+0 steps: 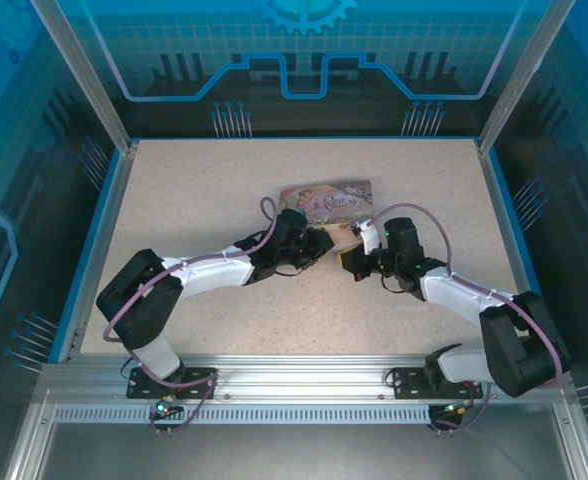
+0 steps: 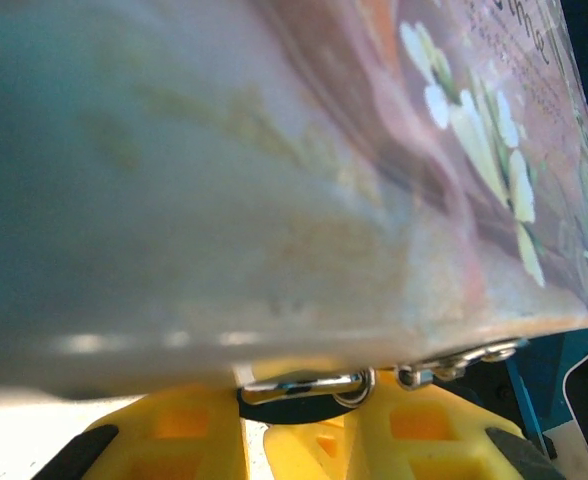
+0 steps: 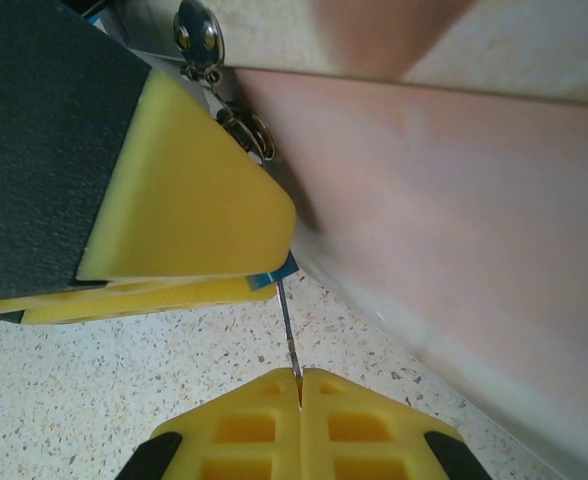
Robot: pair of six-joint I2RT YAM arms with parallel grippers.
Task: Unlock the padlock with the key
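Speckled tabletop [image 3: 74, 400]: right hand [image 3: 300, 385] pinched shut on key [image 3: 287, 330], tip at padlock [image 3: 279, 272]; left hand [image 2: 309, 425] clamps padlock.

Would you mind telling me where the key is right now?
In the right wrist view, the key rises from the shut right gripper, its tip reaching the blue padlock pinched by the left gripper, beside the pink tin.

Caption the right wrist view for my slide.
Right gripper holds the key against the padlock gripped by the left gripper.
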